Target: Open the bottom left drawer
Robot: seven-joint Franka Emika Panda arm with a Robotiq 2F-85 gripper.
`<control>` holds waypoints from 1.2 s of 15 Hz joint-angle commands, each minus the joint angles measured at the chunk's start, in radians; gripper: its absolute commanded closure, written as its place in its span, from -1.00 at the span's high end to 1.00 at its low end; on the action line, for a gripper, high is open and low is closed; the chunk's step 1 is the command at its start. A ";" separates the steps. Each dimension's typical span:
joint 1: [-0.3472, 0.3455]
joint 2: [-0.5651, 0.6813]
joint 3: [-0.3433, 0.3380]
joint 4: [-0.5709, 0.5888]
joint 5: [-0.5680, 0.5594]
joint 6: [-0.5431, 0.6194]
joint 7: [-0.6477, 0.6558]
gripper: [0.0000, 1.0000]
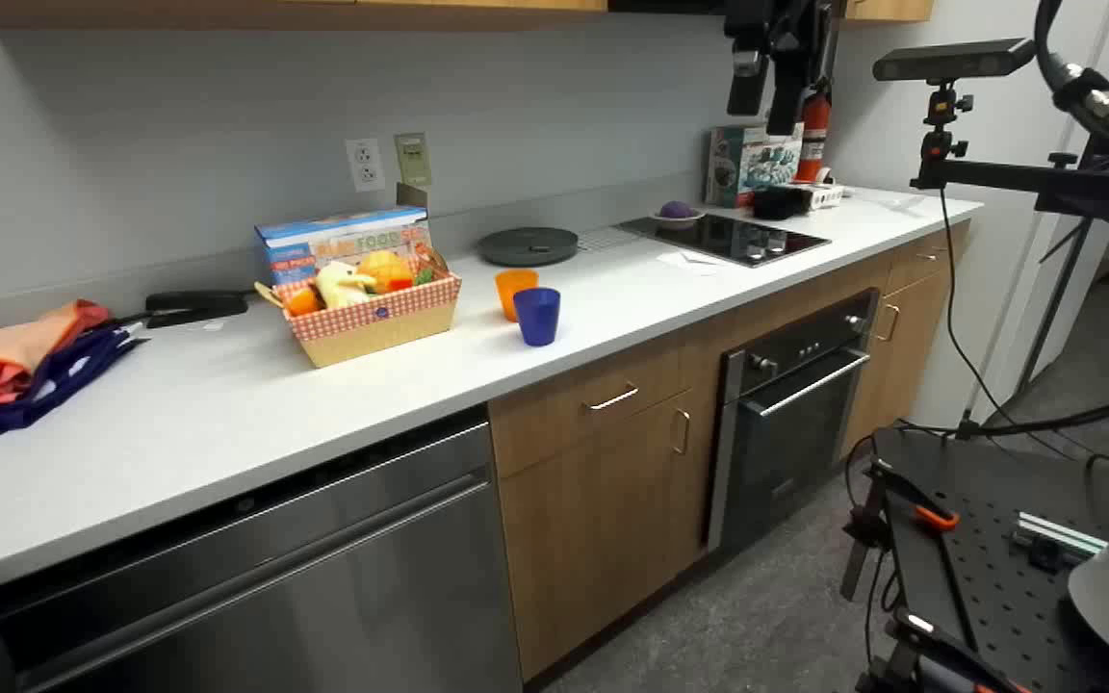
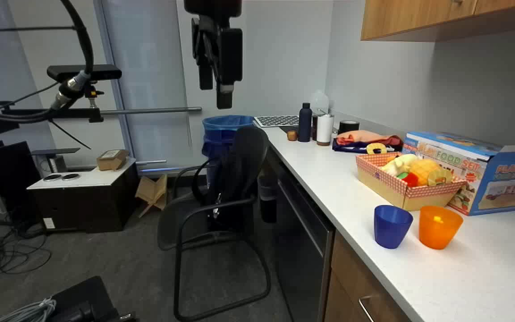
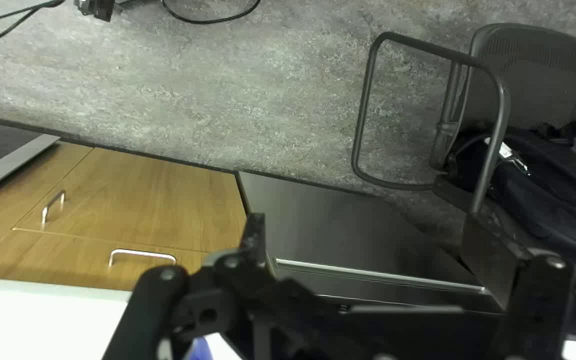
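Floor lay at twelve o'clock, wrist view | drawer shut, handle at eight | your gripper gaped, empty | reach was not yet in hand: you needed to move across and descend

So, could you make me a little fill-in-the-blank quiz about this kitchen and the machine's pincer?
1. The drawer beside the dishwasher has a horizontal handle, while the cabinet door below has a ____ one.
2. Next to the blue cup stands a second cup that is ____.
3. In the wrist view, the pincer is not shut but ____.
4. The box by the basket is printed with "____ SET".

Missing words: vertical; orange; open; FOOD.
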 commanded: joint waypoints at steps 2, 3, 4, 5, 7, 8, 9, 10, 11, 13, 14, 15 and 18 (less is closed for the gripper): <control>-0.025 0.003 0.019 0.002 0.011 -0.004 -0.011 1.00; -0.025 0.003 0.019 0.002 0.011 -0.004 -0.011 1.00; -0.025 0.003 0.019 0.002 0.011 -0.004 -0.011 1.00; -0.025 0.003 0.019 0.002 0.011 -0.004 -0.011 1.00; -0.025 0.003 0.019 0.002 0.011 -0.004 -0.011 1.00; -0.025 0.003 0.019 0.002 0.011 -0.004 -0.011 1.00; -0.025 0.003 0.019 0.002 0.011 -0.004 -0.011 1.00; -0.025 0.003 0.019 0.002 0.011 -0.004 -0.011 1.00; -0.025 0.003 0.019 0.002 0.011 -0.004 -0.011 1.00; -0.025 0.003 0.019 0.002 0.011 -0.004 -0.011 1.00; -0.025 0.003 0.019 0.002 0.011 -0.004 -0.011 1.00; -0.025 0.003 0.019 0.002 0.011 -0.004 -0.011 1.00; -0.032 0.007 0.029 -0.029 -0.012 0.050 -0.015 1.00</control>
